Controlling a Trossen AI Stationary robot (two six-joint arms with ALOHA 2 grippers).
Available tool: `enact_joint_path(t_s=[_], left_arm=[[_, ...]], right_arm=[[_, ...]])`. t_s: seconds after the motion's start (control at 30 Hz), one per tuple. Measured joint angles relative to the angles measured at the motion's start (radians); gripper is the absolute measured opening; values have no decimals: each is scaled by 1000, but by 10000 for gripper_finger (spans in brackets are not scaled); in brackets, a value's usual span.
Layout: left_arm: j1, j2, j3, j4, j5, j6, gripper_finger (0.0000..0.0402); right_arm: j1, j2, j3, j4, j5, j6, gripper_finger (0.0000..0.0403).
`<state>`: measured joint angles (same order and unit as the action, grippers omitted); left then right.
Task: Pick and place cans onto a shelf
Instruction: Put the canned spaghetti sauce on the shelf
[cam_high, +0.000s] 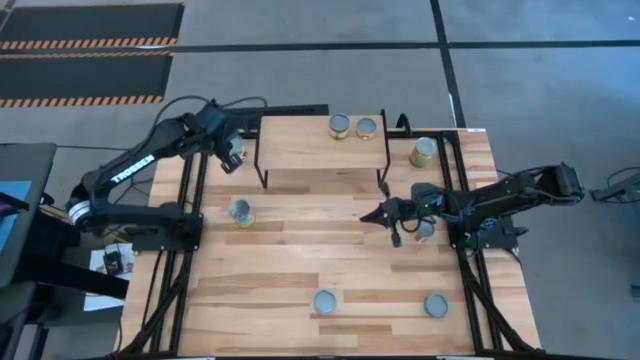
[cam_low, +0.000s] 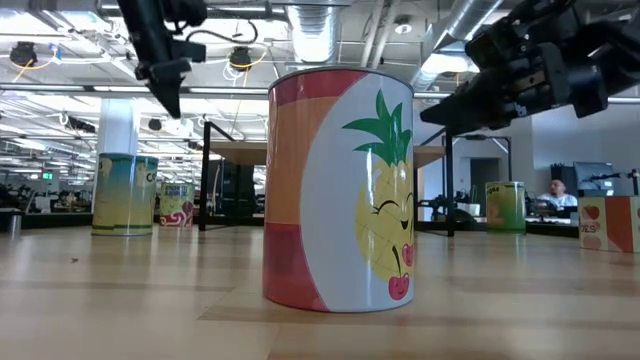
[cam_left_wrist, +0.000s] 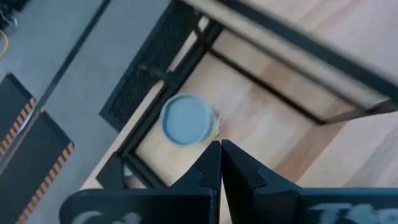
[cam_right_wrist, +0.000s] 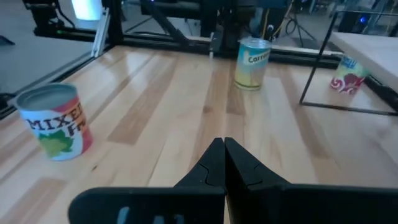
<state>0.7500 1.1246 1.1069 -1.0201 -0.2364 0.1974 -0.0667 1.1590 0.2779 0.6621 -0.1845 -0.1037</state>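
Note:
The shelf (cam_high: 320, 145) stands at the table's far middle with two cans (cam_high: 339, 125) (cam_high: 366, 128) on its board. My left gripper (cam_high: 229, 160) is shut and empty, hovering by the shelf's left end above a silver-topped can (cam_left_wrist: 186, 119) that stands on the table. My right gripper (cam_high: 368, 215) is shut and empty, above the table's middle right, pointing toward the left edge. It also shows in the low view (cam_low: 432, 115). A yellow-green can (cam_high: 241, 211) (cam_right_wrist: 252, 62) stands ahead of it on the left.
A can (cam_high: 423, 152) stands right of the shelf, and another (cam_high: 426, 228) is partly under my right arm. Two cans (cam_high: 325, 302) (cam_high: 435, 305) stand near the front edge; a pineapple-label one (cam_low: 340, 190) fills the low view. Bare wood lies between the cans.

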Motion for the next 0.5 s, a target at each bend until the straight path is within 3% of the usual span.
enact_joint_path(t_s=[0.1,0.23,0.5], left_arm=[[48,28,-25,61,39,61,0],[97,12,-162,208,126,131,0],[161,-19,-386,429,81,264,0]], right_arm=[[8,-40,-4,-76,-1,1,11],[26,-77,-28,-90,-1,-1,11],[56,-120,-41,-95,2,6,11]])
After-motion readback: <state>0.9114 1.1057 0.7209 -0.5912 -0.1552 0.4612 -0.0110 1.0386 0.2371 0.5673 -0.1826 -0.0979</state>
